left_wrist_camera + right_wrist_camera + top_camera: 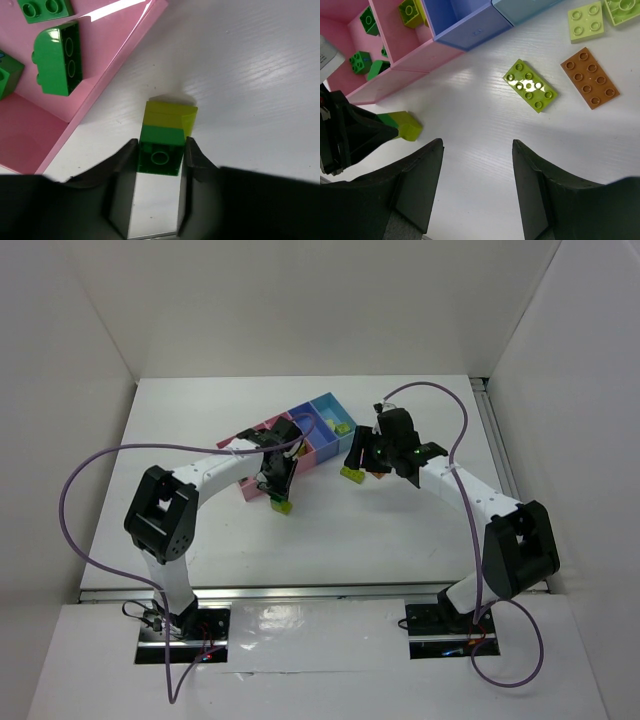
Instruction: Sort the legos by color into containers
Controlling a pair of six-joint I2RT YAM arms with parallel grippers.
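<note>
**Left hand on green brick by pink bin; right hand open, empty**

Left hand (161,146): jaws narrow, fingers (125,170) flush on both sides of a green brick (160,159). The brick sits on the surface (250,75), open underside toward the wrist camera. A lime brick (171,116) is stuck to its far end. The pair lies outside the pink bin (106,75), just beside its outer wall and not touching it. Inside that bin are three loose green pieces (52,60), two of them cut off by the frame edge.

Right hand (477,145): jaws wide apart, nothing between them, held above bare surface. It is right of the left hand and well apart from it.

Past the right hand a lime plate (530,85) lies flat, studs up. An orange plate (590,77) lies near it on the right, not touching. Farther on is a pale plate (586,21), with another pale piece (624,9) at the frame corner.

Farthest is the joined bin row: pink, then the blue bin (470,32), then the light blue bin (520,7). The pink compartments hold green bricks plus one lime piece (410,12). In the top view a lime bit (342,427) sits in the light blue bin.
</note>
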